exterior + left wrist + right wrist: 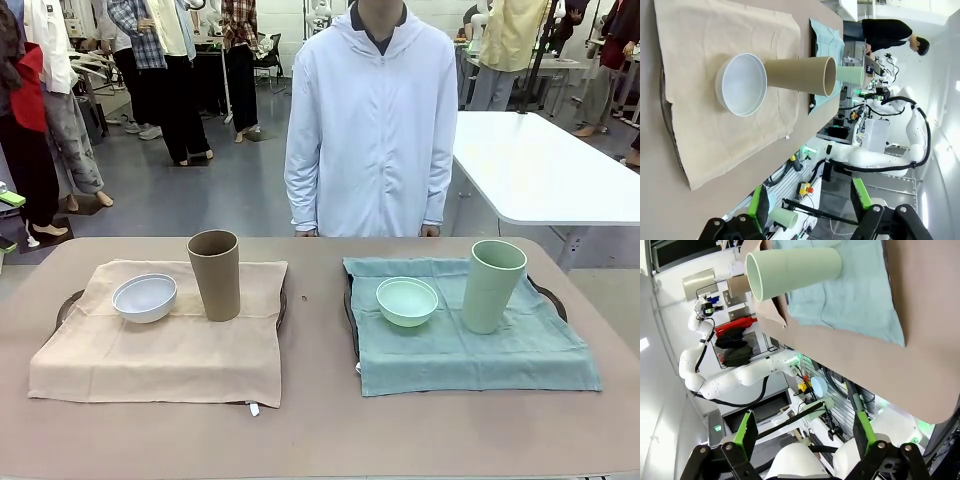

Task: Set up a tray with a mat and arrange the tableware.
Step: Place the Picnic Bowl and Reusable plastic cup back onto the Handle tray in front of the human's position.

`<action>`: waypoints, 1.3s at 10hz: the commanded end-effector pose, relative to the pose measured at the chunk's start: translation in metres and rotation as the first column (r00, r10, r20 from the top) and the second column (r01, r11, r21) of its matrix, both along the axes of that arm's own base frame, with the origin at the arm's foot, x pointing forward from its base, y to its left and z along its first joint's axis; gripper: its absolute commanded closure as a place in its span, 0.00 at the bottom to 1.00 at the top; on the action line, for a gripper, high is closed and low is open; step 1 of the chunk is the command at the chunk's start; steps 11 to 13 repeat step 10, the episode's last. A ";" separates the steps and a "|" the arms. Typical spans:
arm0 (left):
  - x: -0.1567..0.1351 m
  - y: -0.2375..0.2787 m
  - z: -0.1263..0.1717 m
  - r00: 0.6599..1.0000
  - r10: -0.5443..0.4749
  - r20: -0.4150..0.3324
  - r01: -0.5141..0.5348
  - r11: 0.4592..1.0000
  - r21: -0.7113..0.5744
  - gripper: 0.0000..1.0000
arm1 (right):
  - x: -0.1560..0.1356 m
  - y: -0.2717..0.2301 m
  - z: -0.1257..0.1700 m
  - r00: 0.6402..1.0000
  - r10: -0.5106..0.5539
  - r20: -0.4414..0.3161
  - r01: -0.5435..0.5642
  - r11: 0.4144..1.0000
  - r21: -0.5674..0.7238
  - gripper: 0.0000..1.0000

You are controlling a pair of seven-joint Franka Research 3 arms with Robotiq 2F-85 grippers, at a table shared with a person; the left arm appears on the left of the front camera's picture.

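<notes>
On the left tray point(67, 304) lies a beige mat point(160, 345) with a white bowl point(145, 297) and an upright brown cup point(215, 274) on it. The right tray point(549, 296) carries a teal mat point(470, 345), a mint bowl point(407, 300) and a mint cup point(492, 285). My left gripper point(810, 200) hangs open off the table's edge, well away from the white bowl point(741, 84) and brown cup point(800, 76). Off the other end of the table my right gripper point(805, 430) is open too, apart from the mint cup point(795, 267) and teal mat point(860, 295).
A person in a white hooded jacket point(370, 120) stands at the far edge, arms down. Between the two mats runs a bare strip of the brown table point(315, 400). A white table point(540, 160) stands behind at the right.
</notes>
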State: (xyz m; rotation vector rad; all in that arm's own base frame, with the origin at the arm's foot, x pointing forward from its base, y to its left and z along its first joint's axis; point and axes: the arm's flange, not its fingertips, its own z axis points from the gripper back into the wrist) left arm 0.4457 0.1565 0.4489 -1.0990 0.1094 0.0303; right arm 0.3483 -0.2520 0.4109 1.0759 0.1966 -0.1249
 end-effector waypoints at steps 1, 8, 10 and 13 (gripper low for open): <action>-0.004 -0.001 0.002 1.000 0.003 0.000 -0.003 1.000 0.014 0.13 | -0.003 -0.001 0.000 1.000 0.002 -0.013 -0.002 1.000 -0.009 0.00; -0.004 -0.001 0.002 1.000 0.003 0.000 -0.003 1.000 0.014 0.13 | -0.003 -0.001 0.000 1.000 0.002 -0.013 -0.002 1.000 -0.009 0.00; -0.004 -0.001 0.002 1.000 0.003 0.000 -0.003 1.000 0.014 0.13 | -0.003 -0.001 0.000 1.000 0.002 -0.013 -0.002 1.000 -0.009 0.00; -0.004 -0.001 0.002 1.000 0.003 0.000 -0.003 1.000 0.014 0.13 | -0.003 -0.001 0.000 1.000 0.002 -0.013 -0.002 1.000 -0.009 0.00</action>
